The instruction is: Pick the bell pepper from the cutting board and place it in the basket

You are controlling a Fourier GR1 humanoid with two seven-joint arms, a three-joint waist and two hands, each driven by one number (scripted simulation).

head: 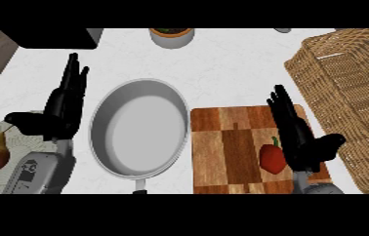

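Two hands of mine show in the head view, coming up from the lower edge over the white speckled surface (238, 69). My right hand (299, 132) hovers over the right part of the checkered wooden cutting board (223, 152), fingers straight and held close together pointing away from me, thumb spread out to the right; it holds nothing. The small red bell pepper with a green stem (272, 157) lies on the board's right half, just beside the palm of that hand on its left side; I cannot tell whether the two touch. My left hand (63, 108) rests at the left of the view, fingers straight and pointing up, thumb out to the left, also holding nothing.

Between my two hands sits the round grey metal pan (137, 127), its short handle pointing toward me, its rim just beside the board's left edge. The light brown woven wicker basket (338, 84) stands at the right edge, near the board's upper right corner and apart from the pepper. At the top edge I see a grey pot with something green inside (172, 36), and a black block (51, 37) in the top left corner. No writing that I can read shows anywhere.
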